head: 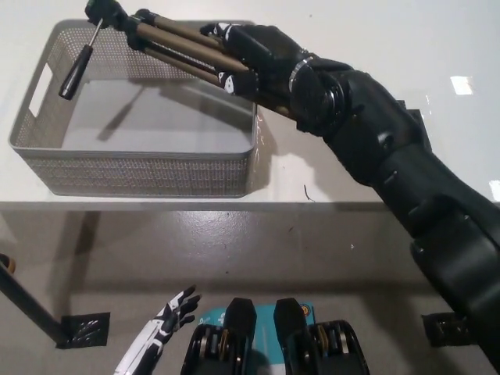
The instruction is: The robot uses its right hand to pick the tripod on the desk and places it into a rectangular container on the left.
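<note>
Right hand (262, 56), black, fingers loosely around the folded legs of the tripod (168, 43), grasping it at the legs' right end. Tripod is held in the air, roughly level, stretched left from the hand over the far part of the basket (141, 168); its head and a black handle (76, 69) hang at the far-left end, above the basket's far-left corner. Tripod casts a shadow on the basket floor; can't tell if any part touches the far rim. Black right arm runs from bottom right diagonally up to the basket's far-right corner.

Left hand (173, 314), white with dark fingers, rests low at bottom left, below desk level, fingers spread apart, holding nothing.

Counts: one tripod, one basket, two robot hands. Basket is grey, perforated, rectangular, with a cut-out handle on the left wall; nothing lies inside it.

Surface: white desk (336, 23), basket on its left half, near edge of desk runs across mid-frame. A black patch (418, 125) on the desk at right, mostly hidden by the arm. A small dark curl near the desk's near edge, right of the basket. Below the desk: grey glossy floor (258, 250), dark desk leg at left with a black foot plate, another plate at far right.
</note>
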You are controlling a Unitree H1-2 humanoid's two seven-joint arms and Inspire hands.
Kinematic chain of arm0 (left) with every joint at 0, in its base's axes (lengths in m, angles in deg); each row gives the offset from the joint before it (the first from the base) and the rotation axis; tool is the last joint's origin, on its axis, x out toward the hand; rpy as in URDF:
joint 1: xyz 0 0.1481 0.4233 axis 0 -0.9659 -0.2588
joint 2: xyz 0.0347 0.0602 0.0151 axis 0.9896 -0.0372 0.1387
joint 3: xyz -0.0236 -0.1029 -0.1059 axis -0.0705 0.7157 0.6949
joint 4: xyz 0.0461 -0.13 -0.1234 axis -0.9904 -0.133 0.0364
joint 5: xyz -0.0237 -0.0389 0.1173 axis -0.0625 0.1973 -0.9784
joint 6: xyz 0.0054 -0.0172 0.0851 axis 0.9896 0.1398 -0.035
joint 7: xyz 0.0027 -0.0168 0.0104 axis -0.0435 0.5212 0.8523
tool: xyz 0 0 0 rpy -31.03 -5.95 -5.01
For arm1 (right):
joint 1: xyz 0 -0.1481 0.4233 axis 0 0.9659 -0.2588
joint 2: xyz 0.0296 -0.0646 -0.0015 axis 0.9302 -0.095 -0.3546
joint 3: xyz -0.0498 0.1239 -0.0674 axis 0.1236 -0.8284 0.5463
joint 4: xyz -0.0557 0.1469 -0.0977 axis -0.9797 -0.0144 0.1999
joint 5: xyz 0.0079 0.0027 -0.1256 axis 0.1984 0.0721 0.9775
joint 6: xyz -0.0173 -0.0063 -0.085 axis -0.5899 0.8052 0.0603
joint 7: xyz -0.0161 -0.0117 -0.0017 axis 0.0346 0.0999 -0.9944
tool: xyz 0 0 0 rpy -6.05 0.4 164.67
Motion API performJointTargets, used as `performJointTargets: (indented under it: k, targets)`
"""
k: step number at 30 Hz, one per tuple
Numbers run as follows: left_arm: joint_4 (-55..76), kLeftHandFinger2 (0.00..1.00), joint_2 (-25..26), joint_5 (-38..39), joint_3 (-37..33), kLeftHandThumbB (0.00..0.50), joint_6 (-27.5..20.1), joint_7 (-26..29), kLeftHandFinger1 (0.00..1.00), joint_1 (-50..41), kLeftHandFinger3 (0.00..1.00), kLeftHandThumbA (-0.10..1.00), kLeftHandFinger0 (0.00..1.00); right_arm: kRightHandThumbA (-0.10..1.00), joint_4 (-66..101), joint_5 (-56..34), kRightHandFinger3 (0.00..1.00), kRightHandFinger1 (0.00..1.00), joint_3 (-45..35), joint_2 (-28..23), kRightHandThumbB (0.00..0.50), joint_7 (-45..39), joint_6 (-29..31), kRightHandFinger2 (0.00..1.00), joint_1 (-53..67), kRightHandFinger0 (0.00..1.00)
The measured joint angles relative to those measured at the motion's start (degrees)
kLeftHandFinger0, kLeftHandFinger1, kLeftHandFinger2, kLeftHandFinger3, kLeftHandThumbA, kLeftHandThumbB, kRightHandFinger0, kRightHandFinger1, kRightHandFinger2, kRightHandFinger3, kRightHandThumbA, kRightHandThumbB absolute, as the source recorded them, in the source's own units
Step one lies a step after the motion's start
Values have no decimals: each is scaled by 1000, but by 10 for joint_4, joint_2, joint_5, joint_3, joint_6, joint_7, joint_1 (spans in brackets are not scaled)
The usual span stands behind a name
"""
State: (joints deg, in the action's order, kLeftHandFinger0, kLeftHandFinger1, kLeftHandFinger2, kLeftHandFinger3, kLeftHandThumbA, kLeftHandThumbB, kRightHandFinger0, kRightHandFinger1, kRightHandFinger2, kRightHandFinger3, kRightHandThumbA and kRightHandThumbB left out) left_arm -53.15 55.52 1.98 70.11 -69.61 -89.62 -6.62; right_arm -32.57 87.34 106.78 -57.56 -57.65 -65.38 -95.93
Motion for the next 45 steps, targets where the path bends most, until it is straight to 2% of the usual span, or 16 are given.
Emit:
performJointTargets:
  k: [9,13,16,21,26,28,29,30,31,32,34,36,38,39,44,45]
  targets:
    - [-9,1000,1,-8,-9,500,1,-2,1000,22,1000,1000,1000,855,55,-1,1000,1000,-5,-39,500,-17,14,1000,-1,1000]
    - [-12,1000,3,-10,-12,500,3,-4,1000,24,1000,1000,1000,873,86,0,1000,1000,-7,-55,500,-22,17,1000,-5,1000]
    - [-15,1000,5,-12,-15,500,3,-5,1000,24,1000,1000,1000,1000,112,-1,1000,1000,-14,-60,500,-31,12,1000,-10,1000]
    - [-17,1000,5,-15,-19,500,3,-5,1000,24,1000,1000,1000,1000,142,-13,1000,1000,-45,-61,498,-44,3,1000,-38,1000]
    - [-18,1000,5,-21,-22,500,3,-5,1000,24,1000,1000,1000,1000,166,-52,1000,1000,-119,-59,436,-48,-1,1000,-86,1000]
    - [-18,1000,5,-23,-23,500,3,-4,1000,24,1000,1000,1000,1000,193,-75,1000,1000,-159,-58,459,-48,-4,1000,-101,1000]
    - [-18,1000,4,-23,-23,500,3,-4,1000,24,1000,1000,1000,1000,208,-84,1000,1000,-179,-58,495,-48,-6,1000,-105,1000]
    - [-18,1000,4,-24,-23,500,3,-4,1000,24,1000,1000,1000,1000,228,-95,1000,1000,-195,-58,439,-48,-11,1000,-106,1000]
    - [-18,1000,4,-24,-23,500,3,-4,1000,24,1000,1000,1000,1000,240,-100,1000,1000,-206,-58,425,-48,-12,1000,-104,1000]
    - [-18,1000,4,-24,-23,500,3,-4,1000,24,1000,1000,1000,1000,263,-107,1000,1000,-216,-58,370,-48,-14,1000,-101,1000]
    - [-19,1000,4,-24,-23,500,4,-4,1000,24,1000,1000,1000,1000,326,-122,1000,1000,-241,-60,325,-48,-17,1000,-80,1000]
    - [-19,1000,4,-24,-23,500,5,-4,1000,24,1000,1000,1000,1000,373,-131,1000,1000,-253,-60,393,-48,-22,1000,-52,1000]
    - [-19,1000,4,-24,-23,500,5,-4,1000,24,1000,1000,1000,1000,419,-140,1000,1000,-262,-60,387,-48,-26,1000,-16,1000]
    - [-20,1000,4,-24,-23,500,5,-4,1000,24,1000,1000,1000,1000,443,-144,1000,1000,-267,-60,414,-48,-27,1000,8,1000]
    - [-22,1000,4,-23,-22,500,5,-4,1000,24,1000,1000,1000,1000,547,-159,1000,1000,-288,-58,369,-47,-29,1000,148,1000]
    - [-22,1000,4,-23,-22,500,5,-4,1000,24,1000,1000,1000,1000,573,-164,1000,1000,-295,-57,432,-47,-28,1000,185,1000]
